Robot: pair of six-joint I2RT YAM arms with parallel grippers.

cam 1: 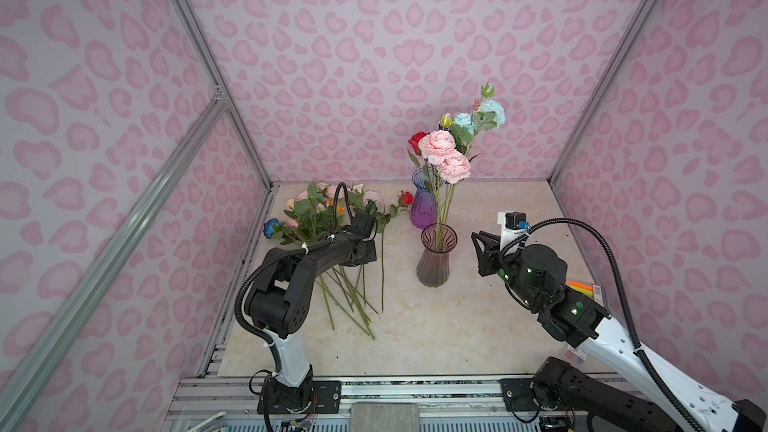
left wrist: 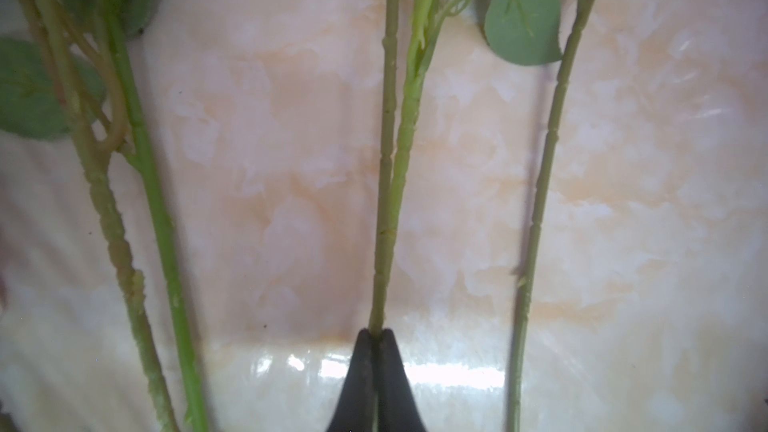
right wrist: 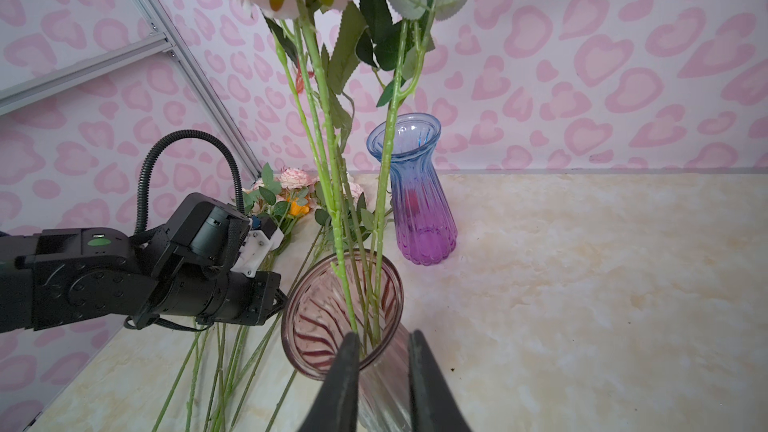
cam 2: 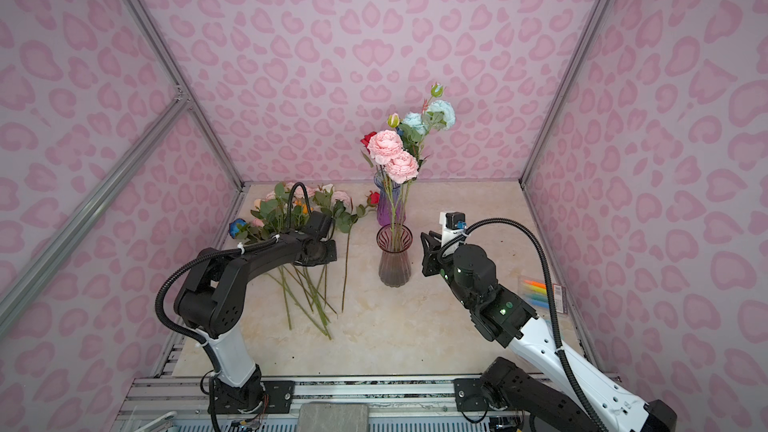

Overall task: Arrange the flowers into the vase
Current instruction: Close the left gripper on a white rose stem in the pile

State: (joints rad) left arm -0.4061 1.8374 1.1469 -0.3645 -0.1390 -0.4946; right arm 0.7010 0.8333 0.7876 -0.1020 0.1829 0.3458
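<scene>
Your left claw [left wrist: 377,336] is clamping together on one green stem [left wrist: 384,201], low on the bare part. That looks like a sensible hold, since the leaves and head are lying far ahead of the tips and the stalk can be steered tail-first. A paler stem [left wrist: 409,118] is running right against the held one just ahead of the tips, so you are risking lifting two. Other stems [left wrist: 540,201] are lying on the marble table [cam 1: 457,326] off to either side of the claw, apart from it.

The pile of flowers [cam 1: 320,209] this stem belongs to is fanning out under and beyond that arm. I judge the pick is only beginning.

Your right claw [right wrist: 383,338] is hanging with its jaws a little apart and empty, just beside the smoky vase [cam 1: 433,268]. That vase is already holding pink, red and pale blue blooms [cam 1: 444,151]. It seems to be waiting there to receive or guide the next stalk. The purple vase [cam 1: 422,209] is standing empty beyond it.
</scene>
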